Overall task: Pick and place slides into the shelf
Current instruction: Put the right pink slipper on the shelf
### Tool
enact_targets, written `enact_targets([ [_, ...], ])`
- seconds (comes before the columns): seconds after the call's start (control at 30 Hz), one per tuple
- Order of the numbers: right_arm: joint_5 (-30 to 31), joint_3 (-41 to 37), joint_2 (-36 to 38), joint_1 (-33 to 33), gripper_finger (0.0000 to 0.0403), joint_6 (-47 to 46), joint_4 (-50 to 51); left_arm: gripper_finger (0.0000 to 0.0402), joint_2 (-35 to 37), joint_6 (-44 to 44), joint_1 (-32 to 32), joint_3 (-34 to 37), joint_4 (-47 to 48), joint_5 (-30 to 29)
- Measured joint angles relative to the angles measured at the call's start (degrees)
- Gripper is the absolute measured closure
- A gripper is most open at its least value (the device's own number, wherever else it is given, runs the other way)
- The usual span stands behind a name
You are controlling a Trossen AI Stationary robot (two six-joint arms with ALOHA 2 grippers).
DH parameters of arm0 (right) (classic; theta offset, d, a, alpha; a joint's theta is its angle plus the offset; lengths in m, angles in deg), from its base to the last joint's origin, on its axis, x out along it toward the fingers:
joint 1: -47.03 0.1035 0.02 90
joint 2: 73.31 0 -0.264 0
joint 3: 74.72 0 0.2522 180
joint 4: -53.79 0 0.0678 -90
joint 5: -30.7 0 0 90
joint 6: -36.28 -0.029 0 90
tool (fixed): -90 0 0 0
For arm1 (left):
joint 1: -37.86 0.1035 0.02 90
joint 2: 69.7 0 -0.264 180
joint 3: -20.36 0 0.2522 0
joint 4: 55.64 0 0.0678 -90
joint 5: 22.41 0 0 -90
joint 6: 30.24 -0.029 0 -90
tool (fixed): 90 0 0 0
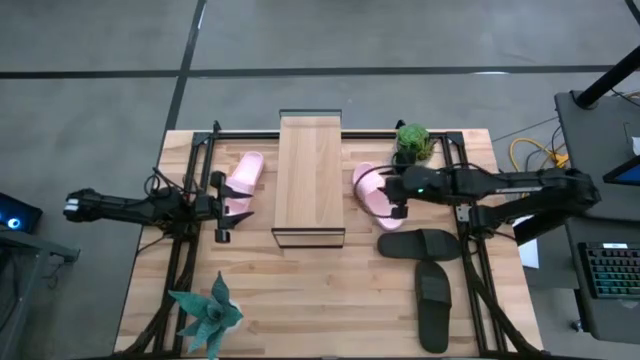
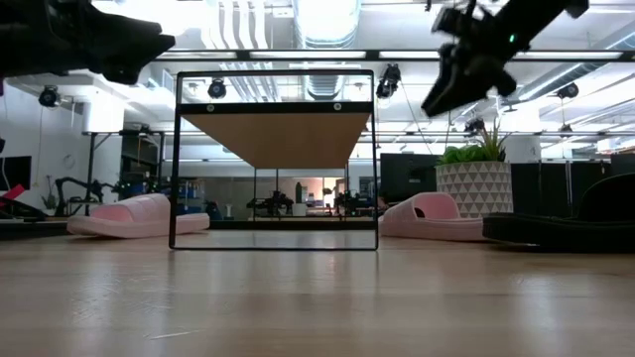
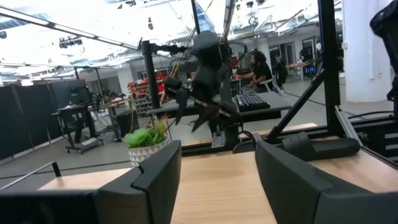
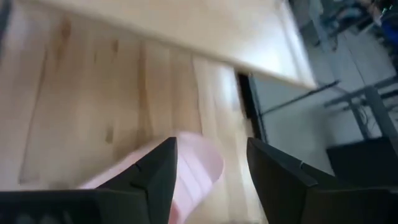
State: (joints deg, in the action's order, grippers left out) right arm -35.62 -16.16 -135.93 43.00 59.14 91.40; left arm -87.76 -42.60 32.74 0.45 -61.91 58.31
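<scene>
The shelf (image 1: 310,180) stands mid-table, its wood top on a thin black frame (image 2: 276,159). One pink slide (image 1: 243,178) lies flat on its sole left of it, another pink slide (image 1: 372,195) right of it. Two black slides (image 1: 418,243) (image 1: 433,305) lie at the near right. My right gripper (image 4: 211,149) hovers open, tipped down, well above the right pink slide's end (image 4: 196,168). My left gripper (image 1: 222,207) is open in the air beside the left pink slide, pointing level toward the shelf.
A potted plant (image 1: 413,142) stands at the far right behind the right pink slide. A green succulent (image 1: 208,315) sits at the near left corner. Black frame rails (image 1: 190,250) run along both table sides. Bare wood lies in front of the shelf.
</scene>
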Motion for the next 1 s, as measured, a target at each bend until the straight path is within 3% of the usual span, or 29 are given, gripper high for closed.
enact_targets([
  [0.4, 0.67, -0.57, -16.37, 0.02, 0.0227, -3.57, 1.16, 0.0209, -2.21, -0.02, -0.01, 0.01, 0.02, 0.00],
  [0.53, 7.80, -0.57, -21.05, 0.02, 0.0236, -3.77, 1.08, 0.0209, -1.96, -0.04, 0.01, 0.00, -0.01, 0.00],
  [0.63, 12.54, -0.57, -23.51, -0.04, 0.0244, -3.09, 0.85, 0.0209, -1.67, -0.03, -0.01, 0.01, -0.05, 0.00],
  [1.0, 12.55, -0.57, -27.10, -0.42, 0.0274, -2.33, -4.47, 0.0209, -1.68, -0.04, -0.01, 0.00, -0.07, 0.01],
])
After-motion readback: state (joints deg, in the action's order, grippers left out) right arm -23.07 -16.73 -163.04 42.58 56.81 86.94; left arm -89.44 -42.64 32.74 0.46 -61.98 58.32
